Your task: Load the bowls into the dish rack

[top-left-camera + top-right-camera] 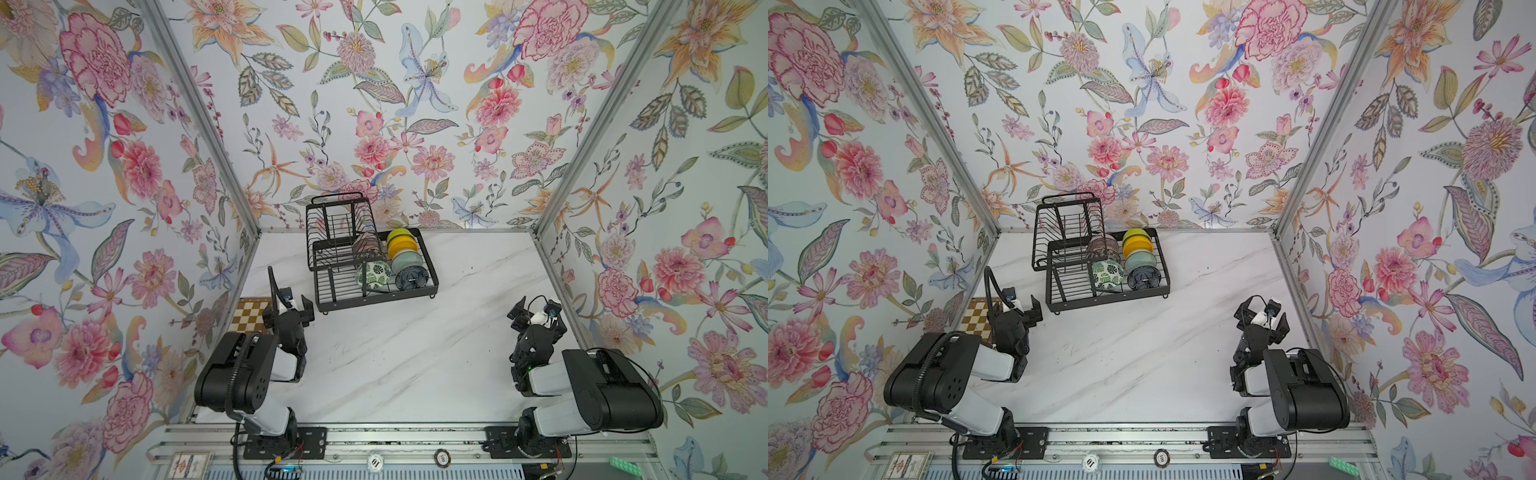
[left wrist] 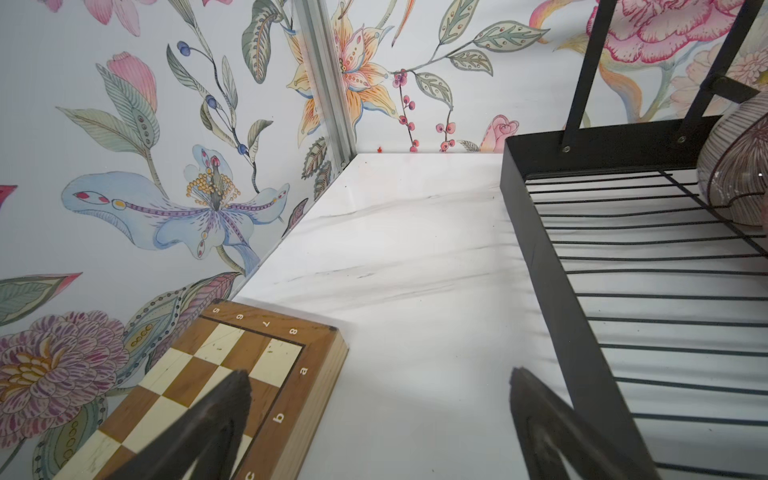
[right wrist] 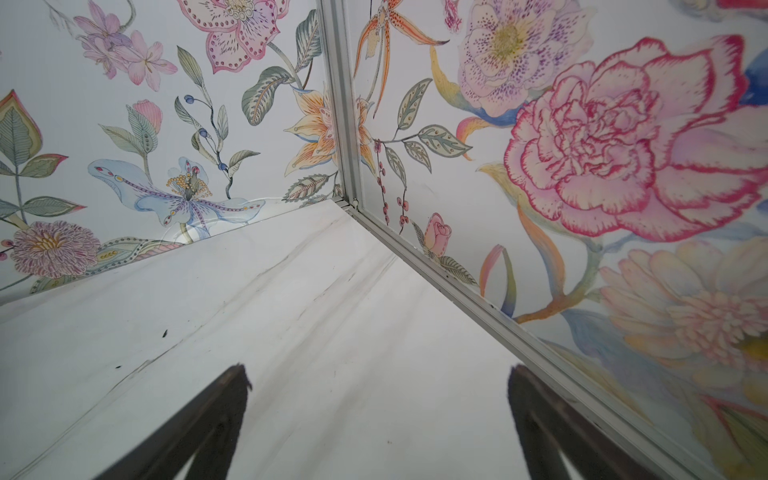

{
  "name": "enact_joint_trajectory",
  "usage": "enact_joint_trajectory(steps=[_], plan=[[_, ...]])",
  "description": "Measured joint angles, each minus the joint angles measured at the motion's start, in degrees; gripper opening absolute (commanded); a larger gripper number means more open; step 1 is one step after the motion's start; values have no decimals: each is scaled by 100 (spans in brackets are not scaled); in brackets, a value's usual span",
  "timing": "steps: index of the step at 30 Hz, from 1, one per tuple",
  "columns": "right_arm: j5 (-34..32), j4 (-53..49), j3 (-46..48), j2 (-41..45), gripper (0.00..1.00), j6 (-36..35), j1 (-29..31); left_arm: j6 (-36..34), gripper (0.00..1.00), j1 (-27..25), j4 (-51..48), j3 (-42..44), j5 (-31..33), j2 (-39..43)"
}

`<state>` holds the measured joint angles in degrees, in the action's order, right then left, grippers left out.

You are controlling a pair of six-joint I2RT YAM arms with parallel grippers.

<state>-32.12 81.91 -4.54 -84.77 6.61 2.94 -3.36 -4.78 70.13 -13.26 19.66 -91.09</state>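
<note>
The bowls stand on edge in the lower tray of the rack, filling its 3 o'clock half in two files. The pink bowl has the leaf bowl at 6 o'clock of it. Beside them the lime bowl, orange bowl, celadon bowl and blue bowl run from 12 towards 6. Whether a seventh hides behind the pink one I cannot tell. Set on edge, they are probably held by the wire slots, and so more fit in one tray; the upper basket holds nothing. The rack sits at 12 o'clock on the counter, and no bowl lies loose there, so loading looks finished. The left pincer hangs at 8 o'clock, jaws wide and empty, between the chessboard and the rack's near wall. The right pincer sits at 4 o'clock, also wide and empty, well apart from the rack; both seem parked clear of the bowls
</note>
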Motion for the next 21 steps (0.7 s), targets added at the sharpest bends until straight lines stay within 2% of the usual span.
enact_joint_trajectory(steps=[6, 10, 12, 15, 18, 21], plan=[[173, 411, 201, -98, 99, -7, -17, 0, 99, 0, 68, 0, 0, 0], [942, 573, 70, -485, 99, -273, -125, 0, 99, 0, 68, 0, 0, 0], [1292, 330, -140, -643, 99, -417, -61, 0, 99, 0, 68, 0, 0, 0], [1460, -105, -437, -586, 99, -468, -87, 2, 99, 0, 70, 0, 0, 0], [1797, -901, -999, -522, 98, -317, -407, 2, 99, 0, 70, 0, 0, 0], [1912, -1207, -1163, -442, 98, -219, -634, 2, 99, 0, 68, 0, 0, 0]])
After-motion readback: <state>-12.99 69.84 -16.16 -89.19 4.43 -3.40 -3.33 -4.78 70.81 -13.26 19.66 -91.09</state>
